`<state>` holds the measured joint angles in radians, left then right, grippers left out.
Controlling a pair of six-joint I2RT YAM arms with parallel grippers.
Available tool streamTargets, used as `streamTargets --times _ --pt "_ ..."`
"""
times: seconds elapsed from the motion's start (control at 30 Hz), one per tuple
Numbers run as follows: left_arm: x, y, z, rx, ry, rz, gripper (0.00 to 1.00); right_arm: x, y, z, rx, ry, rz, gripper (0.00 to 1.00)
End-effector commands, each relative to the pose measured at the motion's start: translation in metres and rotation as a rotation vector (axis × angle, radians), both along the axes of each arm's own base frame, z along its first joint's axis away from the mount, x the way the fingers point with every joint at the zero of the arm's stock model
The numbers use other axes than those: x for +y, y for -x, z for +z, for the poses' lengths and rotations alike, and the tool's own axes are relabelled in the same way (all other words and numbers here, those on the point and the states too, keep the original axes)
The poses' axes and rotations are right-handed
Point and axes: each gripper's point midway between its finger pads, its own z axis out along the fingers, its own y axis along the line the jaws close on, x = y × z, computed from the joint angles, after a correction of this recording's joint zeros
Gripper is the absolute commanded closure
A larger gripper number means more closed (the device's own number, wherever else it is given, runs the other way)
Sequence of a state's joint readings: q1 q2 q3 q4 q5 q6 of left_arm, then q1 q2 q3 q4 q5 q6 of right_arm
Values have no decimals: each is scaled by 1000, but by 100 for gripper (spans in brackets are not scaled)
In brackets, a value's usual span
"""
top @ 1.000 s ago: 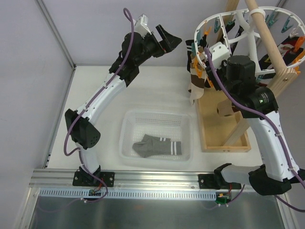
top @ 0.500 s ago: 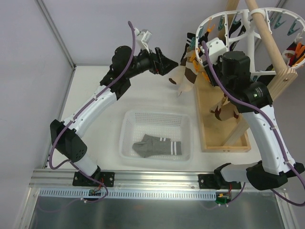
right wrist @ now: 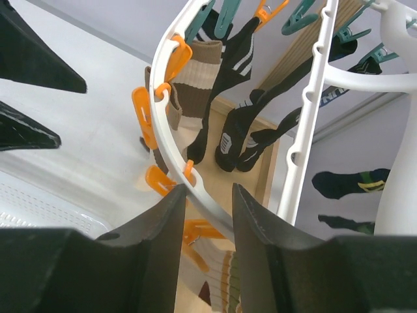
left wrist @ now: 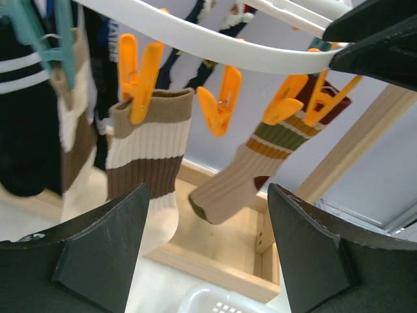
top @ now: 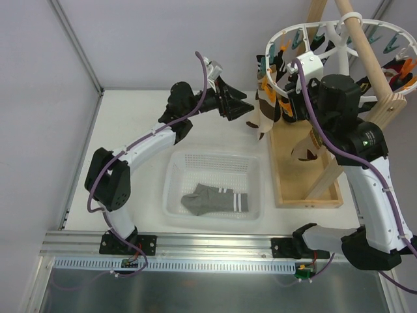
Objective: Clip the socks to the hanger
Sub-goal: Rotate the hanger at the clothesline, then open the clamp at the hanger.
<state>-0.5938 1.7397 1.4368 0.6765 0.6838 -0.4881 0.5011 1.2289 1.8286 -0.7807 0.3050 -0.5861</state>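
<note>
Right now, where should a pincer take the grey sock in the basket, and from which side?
Probably the striped cuff at the right end of the sock, from straight above. It lies flat on the basket floor, so the walls block a sideways approach, and the cuff is likely the end a clip takes.

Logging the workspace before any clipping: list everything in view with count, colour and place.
grey socks: apparently two, grey with white stripes, in the basket.
basket: one, white, table centre.
hanger: one, white ring, upper right by the wooden frame.
clips: many, orange and teal, along the ring.
beige socks: at least three, dark-banded, clipped up.
black socks: several, clipped up.
wooden frame: one, light wood, right of basket.
left gripper: black, open beside the hanging socks.
right gripper: black, closing on the hanger's rim.
</note>
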Motion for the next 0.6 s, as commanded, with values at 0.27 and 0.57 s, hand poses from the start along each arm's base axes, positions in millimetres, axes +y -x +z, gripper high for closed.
streamTargets --times 0.27,0.57 --pt "-52 22 36 -130 193 -102 28 -3 5 23 -80 -71 -12 64" --pt "-71 10 35 -145 253 -85 32 -1 6 27 -85 -79 1 65"
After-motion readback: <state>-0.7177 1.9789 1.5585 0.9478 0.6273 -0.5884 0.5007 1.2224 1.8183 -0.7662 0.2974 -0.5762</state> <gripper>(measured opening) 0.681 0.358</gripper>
